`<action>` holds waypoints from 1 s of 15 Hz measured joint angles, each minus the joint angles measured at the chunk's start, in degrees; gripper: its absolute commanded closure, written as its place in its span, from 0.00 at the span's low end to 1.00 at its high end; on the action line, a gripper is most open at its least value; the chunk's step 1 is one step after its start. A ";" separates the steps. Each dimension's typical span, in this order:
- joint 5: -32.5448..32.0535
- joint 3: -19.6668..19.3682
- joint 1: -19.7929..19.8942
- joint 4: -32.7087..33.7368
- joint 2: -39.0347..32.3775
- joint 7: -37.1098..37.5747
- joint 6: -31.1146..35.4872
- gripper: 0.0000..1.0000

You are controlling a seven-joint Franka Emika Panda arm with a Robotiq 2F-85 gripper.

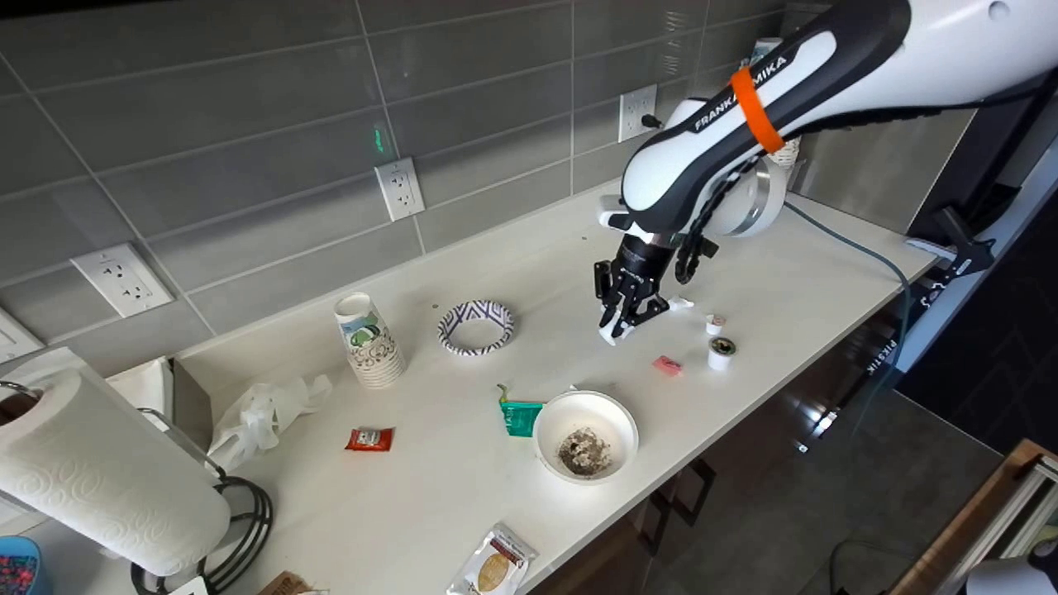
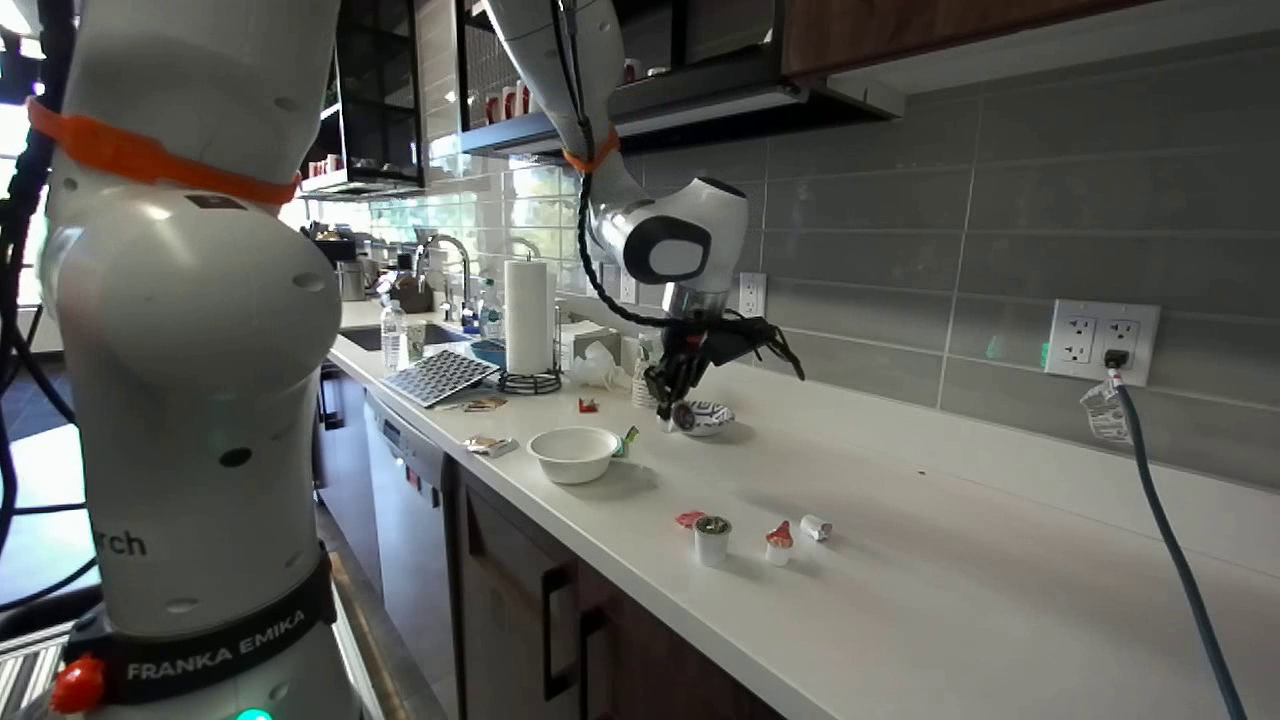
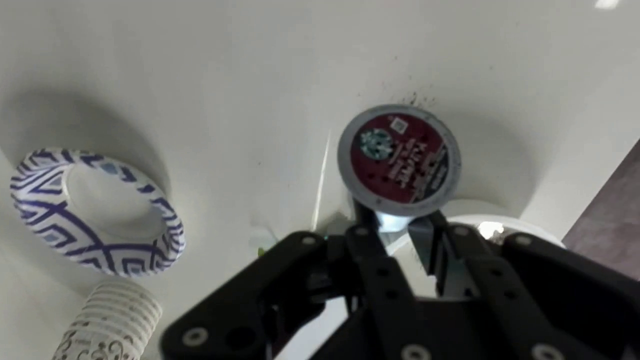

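clearly pinching a coffee pod (image 3: 400, 155) in the narrow-set gripper (image 3: 394, 222), right of center in wrist view; could swivel or slip free if squeezed lightly or unevenly.

One held pod (image 3: 400, 160) (plus one towel roll (image 1: 111, 479))

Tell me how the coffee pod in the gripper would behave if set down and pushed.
On its side, the coffee pod would probably roll, given its round lid. Standing on that flat lid, it might slide rather than tip.
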State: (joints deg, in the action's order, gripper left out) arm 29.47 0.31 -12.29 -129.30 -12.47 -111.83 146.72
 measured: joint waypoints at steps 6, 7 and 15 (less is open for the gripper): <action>-28.24 -11.64 -10.73 2.57 -4.44 18.65 0.06 0.94; -32.83 -13.15 -12.18 3.39 -5.20 21.72 -0.11 0.94; -58.33 -5.62 -7.42 9.60 -10.83 41.53 -5.93 0.94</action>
State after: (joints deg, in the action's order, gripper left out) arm -28.86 -5.31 -19.71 -119.70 -23.30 -70.30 140.79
